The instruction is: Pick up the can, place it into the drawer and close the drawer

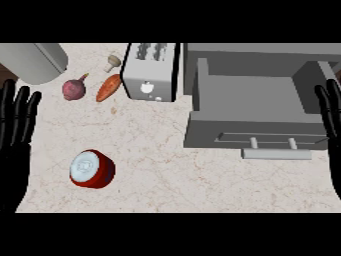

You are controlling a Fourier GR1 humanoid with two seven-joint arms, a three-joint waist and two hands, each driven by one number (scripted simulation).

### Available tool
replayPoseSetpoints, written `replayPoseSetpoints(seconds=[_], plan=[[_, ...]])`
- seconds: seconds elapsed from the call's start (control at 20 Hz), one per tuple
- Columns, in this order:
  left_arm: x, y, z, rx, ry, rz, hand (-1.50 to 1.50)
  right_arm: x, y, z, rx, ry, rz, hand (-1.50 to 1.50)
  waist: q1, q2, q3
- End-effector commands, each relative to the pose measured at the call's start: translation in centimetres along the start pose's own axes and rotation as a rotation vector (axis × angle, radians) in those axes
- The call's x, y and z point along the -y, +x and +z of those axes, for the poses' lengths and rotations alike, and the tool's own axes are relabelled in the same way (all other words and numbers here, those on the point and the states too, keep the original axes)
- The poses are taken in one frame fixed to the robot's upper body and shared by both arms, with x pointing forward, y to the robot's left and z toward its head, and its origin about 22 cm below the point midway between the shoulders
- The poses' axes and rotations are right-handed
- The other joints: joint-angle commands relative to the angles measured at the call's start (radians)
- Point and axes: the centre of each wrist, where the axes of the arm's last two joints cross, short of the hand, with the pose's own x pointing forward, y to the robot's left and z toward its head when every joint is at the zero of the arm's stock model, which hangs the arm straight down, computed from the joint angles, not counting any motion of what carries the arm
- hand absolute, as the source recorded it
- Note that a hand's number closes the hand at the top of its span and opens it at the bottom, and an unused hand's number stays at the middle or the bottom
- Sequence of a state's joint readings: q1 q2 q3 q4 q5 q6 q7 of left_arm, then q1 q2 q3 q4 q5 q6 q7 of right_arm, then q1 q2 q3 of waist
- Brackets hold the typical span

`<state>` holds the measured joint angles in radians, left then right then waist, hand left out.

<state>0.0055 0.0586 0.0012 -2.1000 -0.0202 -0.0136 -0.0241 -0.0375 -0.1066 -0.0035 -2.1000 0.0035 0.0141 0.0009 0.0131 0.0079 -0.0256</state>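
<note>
Currently the red can (92, 169) rests on the counter (165, 150), well apart from both hands.
The left hand (7, 135) at the view's left edge and the right hand (340, 125) at the right edge show straight fingers, holding nothing, each partly cut off by the frame. The drawer (256, 95) stands open beside the toaster (149, 75); a grey cylinder (29, 60) at top left is cropped.

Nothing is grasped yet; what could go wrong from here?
1. The red can stands upright nearer the left hand, so it might tip over when touched.
2. The open drawer is across the counter; the right hand beside its wall might bump it.
</note>
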Motion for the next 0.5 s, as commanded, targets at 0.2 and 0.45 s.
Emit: replayPoseSetpoints(seconds=[0.2,0.45], plan=[[0.1,3.6,5.5,-0.057,0.211,-0.116,-1.50,0.6,0.7,1.8,-0.037,-0.051,-0.020,-1.50,-0.004,-0.016,0.026],[-0.8,0.8,8.6,-0.444,0.469,-0.094,-1.50,1.5,-2.3,3.4,-0.349,-0.169,-0.010,-1.50,-0.002,-0.011,0.025]])
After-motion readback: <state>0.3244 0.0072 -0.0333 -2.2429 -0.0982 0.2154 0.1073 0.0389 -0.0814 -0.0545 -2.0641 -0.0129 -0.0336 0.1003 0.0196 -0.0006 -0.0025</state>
